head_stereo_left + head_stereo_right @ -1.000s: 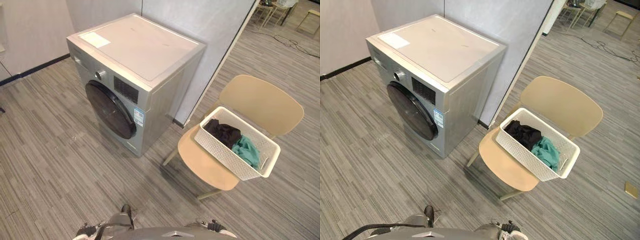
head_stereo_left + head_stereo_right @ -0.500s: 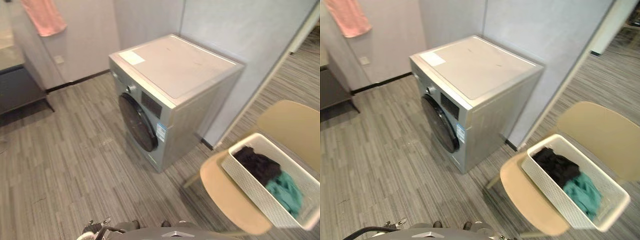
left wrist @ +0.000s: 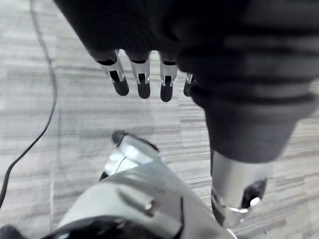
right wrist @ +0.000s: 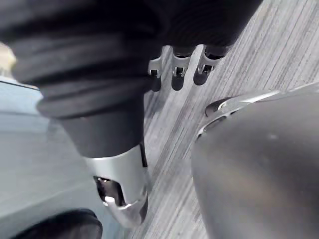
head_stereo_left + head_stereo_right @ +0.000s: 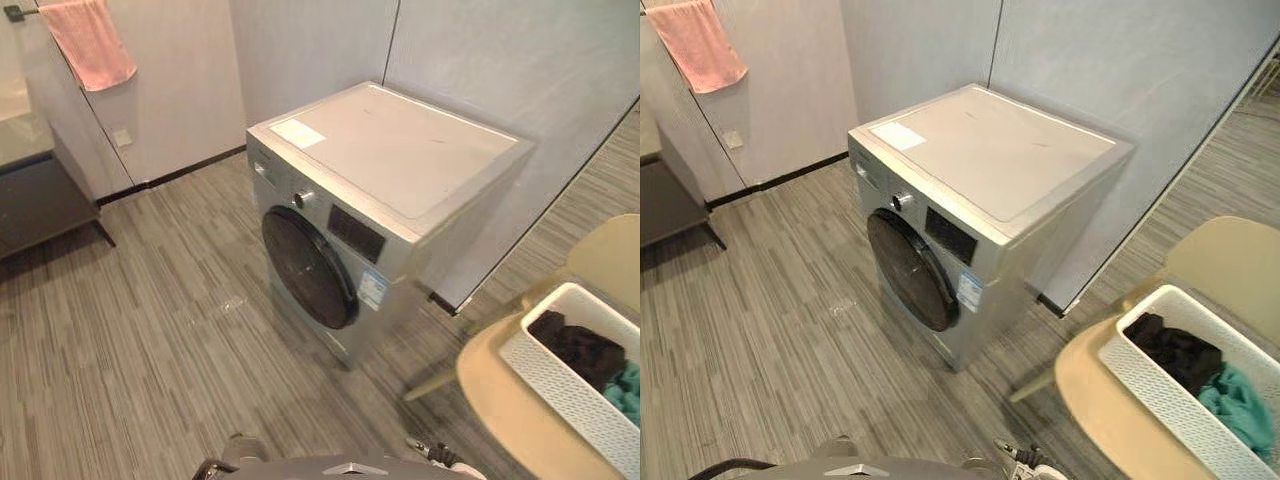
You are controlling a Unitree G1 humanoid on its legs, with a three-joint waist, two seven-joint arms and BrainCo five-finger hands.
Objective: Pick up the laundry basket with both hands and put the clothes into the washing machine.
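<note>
Laundry basket [image 5: 1160,400] on chair [image 5: 1095,385] (clothes [image 5: 1185,350] inside) | left robot hand [image 3: 143,82], right robot hand [image 4: 178,74] — fingers relaxed, empty

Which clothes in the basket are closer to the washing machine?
The black clothes, bunched at the end of the white laundry basket that faces the washing machine. The teal-green clothes lie past them, at the basket's other end.

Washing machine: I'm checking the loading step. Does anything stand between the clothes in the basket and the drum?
Yes. The washing machine has its round dark door shut over the drum. The clothes lie in the basket, which sits on the chair beside the machine.
</note>
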